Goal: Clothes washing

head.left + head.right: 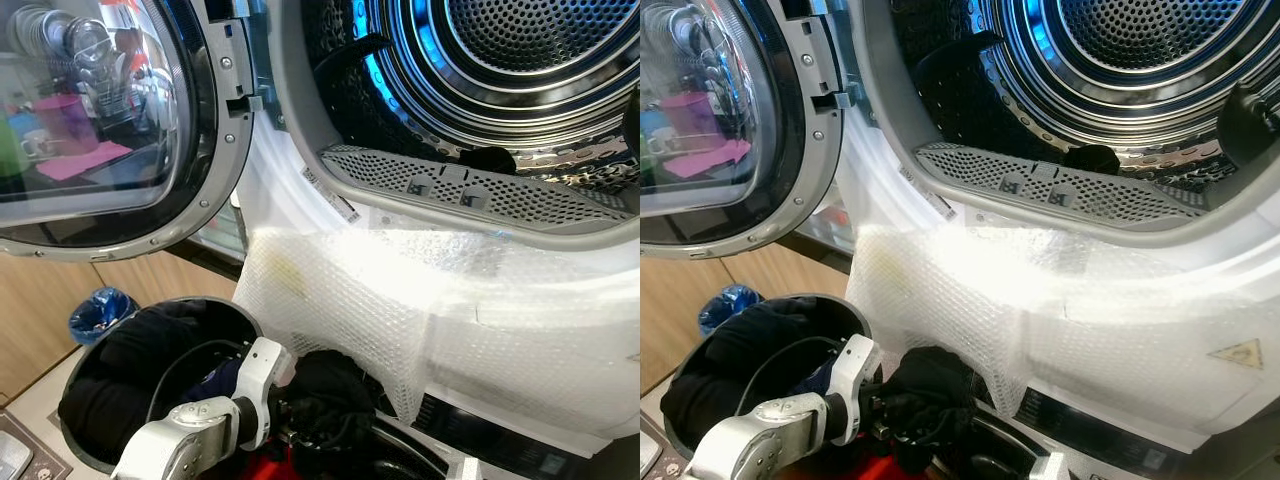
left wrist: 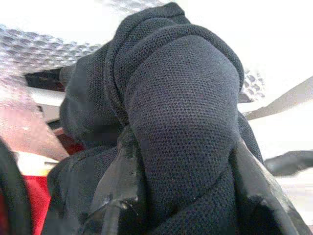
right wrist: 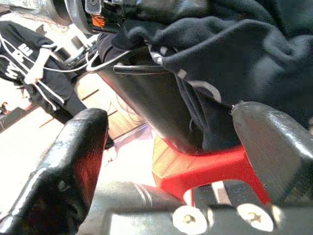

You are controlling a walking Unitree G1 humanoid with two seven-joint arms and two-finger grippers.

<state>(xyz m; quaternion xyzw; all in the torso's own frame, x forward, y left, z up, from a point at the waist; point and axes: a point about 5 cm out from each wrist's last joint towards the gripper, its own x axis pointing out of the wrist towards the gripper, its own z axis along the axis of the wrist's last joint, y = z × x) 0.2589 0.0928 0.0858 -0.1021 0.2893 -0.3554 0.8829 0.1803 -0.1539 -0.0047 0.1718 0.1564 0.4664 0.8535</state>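
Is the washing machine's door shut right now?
No, the round glass door stands swung open to the left, leaving the steel drum exposed.

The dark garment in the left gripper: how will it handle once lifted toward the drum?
The dark garment is bunched between the left gripper's fingers, so it is probably floppy and will drape. Its thin mesh knit suggests low weight. Trailing folds might snag the bubble wrap.

A yellow triangular warning sign (image 1: 1240, 353) stands on the washing machine's (image 1: 1200, 250) white front.
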